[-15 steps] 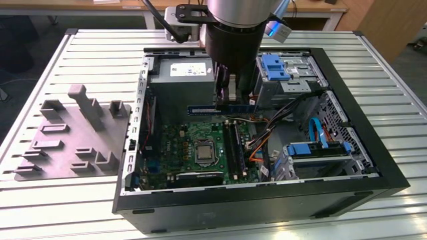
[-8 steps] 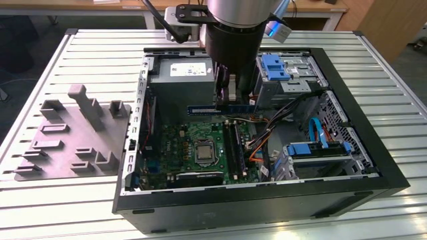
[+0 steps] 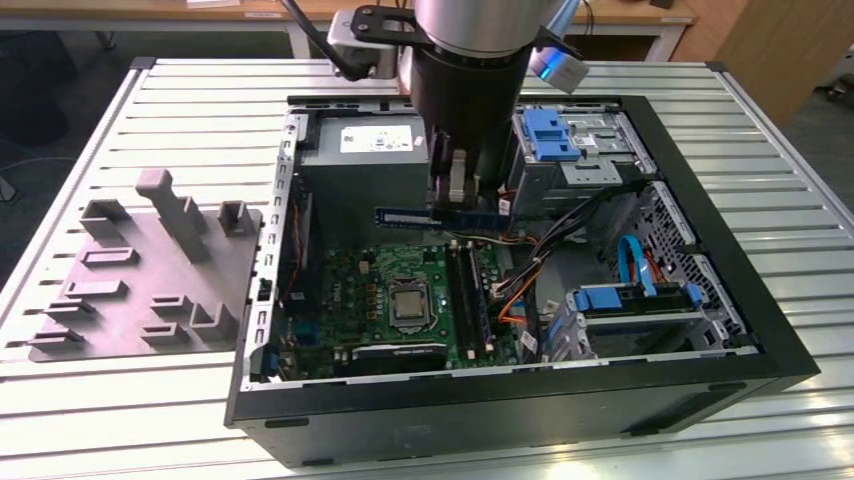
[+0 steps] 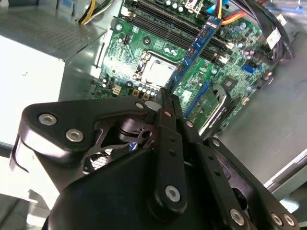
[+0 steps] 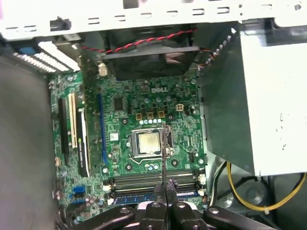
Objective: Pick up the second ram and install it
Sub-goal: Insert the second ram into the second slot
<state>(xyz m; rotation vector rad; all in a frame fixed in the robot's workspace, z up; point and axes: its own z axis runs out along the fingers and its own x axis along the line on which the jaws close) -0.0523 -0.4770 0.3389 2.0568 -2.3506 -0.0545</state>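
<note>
The gripper (image 4: 165, 93) was shut tight on the second ram (image 4: 194, 48). Its fingers (image 4: 168, 129) were drawn together until only the thin board stood between them. In the second wrist view the dark-blue strip ran out from the fingertips, with its black chips showing along one face. In the first wrist view the gripper (image 5: 165, 189) held the same strip edge-on, so the second ram (image 5: 163, 153) appeared as a thin dark line over the circuit board (image 5: 144, 96).

In the exterior view the gripper (image 3: 461, 200) hung inside the open computer case (image 3: 507, 400). The second ram (image 3: 407, 215) was clamped near its middle and lay level. One end stuck out toward the exterior view's left and the other toward the right. It was held above the green circuit board (image 3: 380, 290), clear of the black memory slots (image 3: 465, 290), and lay crosswise to them. The processor socket (image 3: 404, 300) sat on the board just beside those slots. The same socket (image 5: 146, 143) showed in the first wrist view, beyond the memory slots (image 5: 153, 181).

Behind the strip in the exterior view stood the grey power supply box (image 3: 360, 150). A blue drive bracket (image 3: 547, 135) was at the case's far corner, toward the exterior view's right. Outside the case, on the exterior view's left, a grey parts tray (image 3: 147, 270) rested on the slatted metal table (image 3: 774, 200).
</note>
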